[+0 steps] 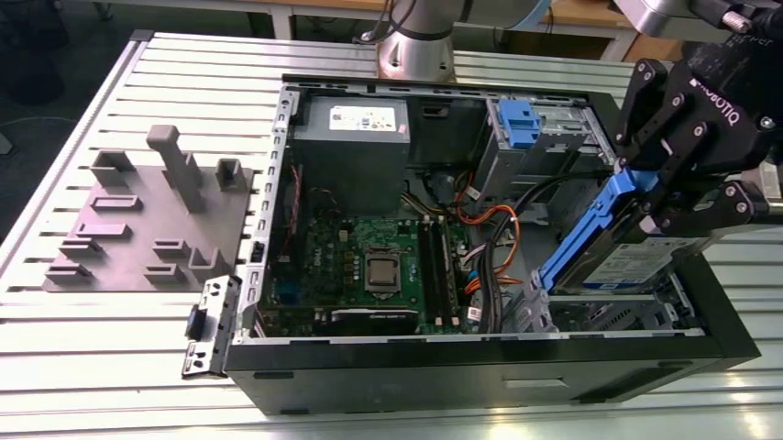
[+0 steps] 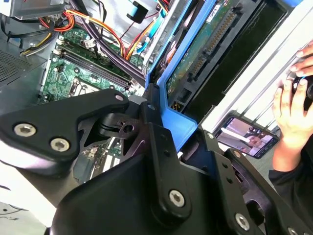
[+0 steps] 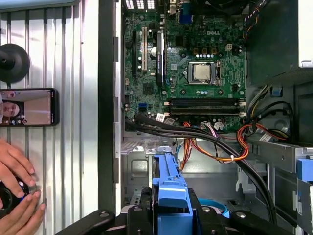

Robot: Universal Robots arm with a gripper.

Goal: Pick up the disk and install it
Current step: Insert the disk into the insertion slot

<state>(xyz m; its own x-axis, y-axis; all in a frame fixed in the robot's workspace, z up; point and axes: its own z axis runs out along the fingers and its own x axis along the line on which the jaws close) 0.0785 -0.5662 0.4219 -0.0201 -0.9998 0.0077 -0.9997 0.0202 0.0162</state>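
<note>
My gripper is clamped on the disk, holding it steeply tilted, wrist angled down over the open computer case.

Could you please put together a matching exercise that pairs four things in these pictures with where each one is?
Things:
1. the disk
2. power supply box
3. phone
4. grey fixture plate

Places:
A. flat on the slatted table, near a person's hand
B. on the table, at the exterior view's left of the computer case
C. tilted, clamped in the gripper at the open case
D. inside the case, in a corner

Pairs: 1-C, 2-D, 3-A, 4-B
</note>
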